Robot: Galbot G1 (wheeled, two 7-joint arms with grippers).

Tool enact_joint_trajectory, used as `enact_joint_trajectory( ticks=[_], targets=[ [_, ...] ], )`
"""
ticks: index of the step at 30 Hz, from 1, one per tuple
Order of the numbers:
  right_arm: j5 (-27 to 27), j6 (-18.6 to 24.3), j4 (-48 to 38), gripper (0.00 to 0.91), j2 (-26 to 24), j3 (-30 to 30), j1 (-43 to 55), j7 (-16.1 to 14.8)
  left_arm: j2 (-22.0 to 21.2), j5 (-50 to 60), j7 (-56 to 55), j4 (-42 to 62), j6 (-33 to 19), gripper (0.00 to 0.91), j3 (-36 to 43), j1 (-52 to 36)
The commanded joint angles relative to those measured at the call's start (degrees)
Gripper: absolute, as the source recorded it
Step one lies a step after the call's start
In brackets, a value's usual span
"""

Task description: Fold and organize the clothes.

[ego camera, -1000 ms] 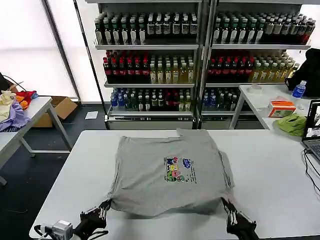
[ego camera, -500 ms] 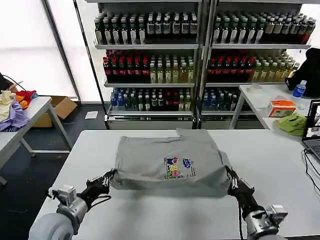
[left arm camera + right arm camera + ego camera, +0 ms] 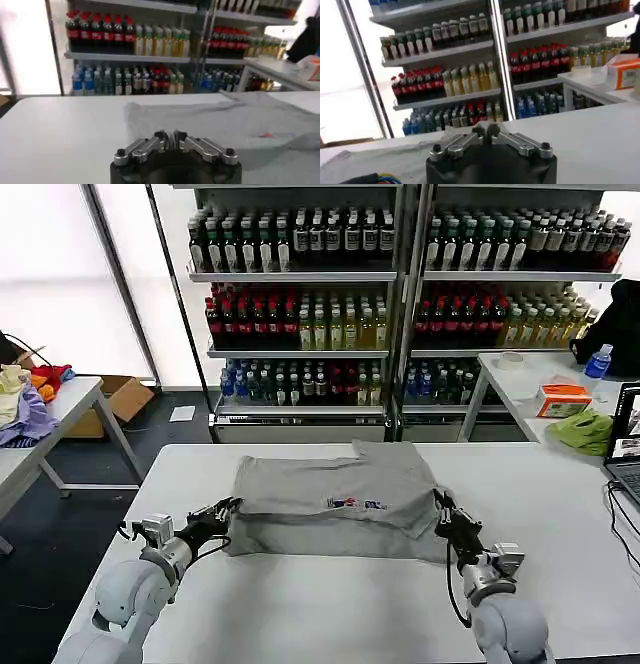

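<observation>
Both my arms have travelled forward across the table (image 3: 300, 604) during the last second, and they carried the near hem of the grey shirt (image 3: 335, 484) with them, so the lower half now lies doubled over the upper half. Earlier the chest print showed completely; now only a thin strip of it looks out along the fold edge. My left gripper (image 3: 226, 509) is at the left side of the shirt and my right gripper (image 3: 441, 509) at the right side, both low over the table and at the level of the new fold. In the left wrist view the left fingers (image 3: 159, 136) are pressed together with the grey cloth directly in front of them, and in the right wrist view the right fingers (image 3: 480, 131) are also pressed together, so I judge that each one pinches a corner of the hem. The shirt lies in the far middle part of the table, shorter than before and with some loose wrinkles at its right edge. I think this first fold is nearly finished; what remains is to lay the corners down flat and let go, and then the sideways folds.
</observation>
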Motion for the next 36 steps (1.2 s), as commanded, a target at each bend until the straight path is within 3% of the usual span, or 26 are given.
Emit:
enact_joint_trajectory(
  ticks=[1,9,12,15,19,22,25,27,28,29,30,31,32,33,35,36],
  targets=[
    [-2.9,-0.3,-4.5,0.907,0.6,-2.4,5.0,-0.3,0.3,2.3,-0.1,3.1,-1.0,0.907,-1.6,0.2],
    [-4.2,-4.6,7.4,0.907,-1.0,2.0,-7.0,1.9,0.3,3.6,-1.4,-7.9,-1.2,0.907,-3.3,13.0],
    [-5.7,-4.9,10.0,0.907,-1.6,3.7,-11.6,2.2,-0.2,3.5,-1.8,-8.9,-1.2,0.907,-2.7,15.3],
    [-8.5,-6.3,10.8,0.907,-0.8,4.6,-15.4,4.8,-1.5,3.6,-2.1,-8.5,-1.7,0.907,-1.1,16.2],
    [-8.7,-6.2,11.8,0.907,0.1,4.5,-17.4,5.2,-2.9,4.6,-2.8,-8.7,-2.0,0.907,0.3,16.5],
    [-8.0,-6.2,11.6,0.796,0.7,4.2,-18.1,5.7,-3.2,5.4,-2.6,-8.6,-2.2,0.907,0.9,16.2],
    [-8.0,-6.3,10.3,0.776,0.9,3.6,-18.0,6.8,-3.0,5.7,-2.2,-7.5,-2.4,0.907,1.0,15.4],
    [-8.0,-7.0,10.0,0.564,1.6,3.4,-18.2,7.7,-2.9,5.7,-1.8,-6.5,-3.0,0.907,1.1,14.9],
    [-7.8,-7.3,10.0,0.181,1.8,3.5,-18.3,7.7,-2.9,5.7,-1.6,-6.1,-3.1,0.887,1.1,14.8],
    [-7.4,-7.1,9.6,0.000,1.9,3.6,-18.4,7.7,-2.9,5.7,-1.3,-5.8,-3.1,0.806,1.2,14.6],
    [-6.9,-6.9,9.2,0.000,2.0,3.5,-18.4,7.6,-3.0,5.7,-1.2,-5.4,-3.2,0.806,1.3,14.4],
    [-6.5,-6.8,8.9,0.000,2.0,3.4,-18.3,7.6,-3.0,5.7,-1.2,-5.1,-3.2,0.574,1.4,14.3],
    [-6.2,-6.7,8.4,0.000,2.0,3.3,-18.1,7.5,-3.1,5.7,-1.0,-4.9,-3.3,0.262,1.4,14.0],
    [-6.1,-6.3,8.0,0.000,2.1,3.2,-17.9,7.4,-3.3,5.7,-0.7,-4.4,-3.6,0.111,1.4,13.8],
    [-6.0,-6.0,7.9,0.000,2.2,2.9,-17.9,6.9,-3.4,5.7,-0.4,-3.7,-4.3,0.010,1.4,13.6],
    [-5.9,-5.8,8.0,0.000,2.2,2.7,-17.9,6.6,-3.7,5.6,-0.4,-3.4,-4.3,0.010,1.5,13.2]
  ],
)
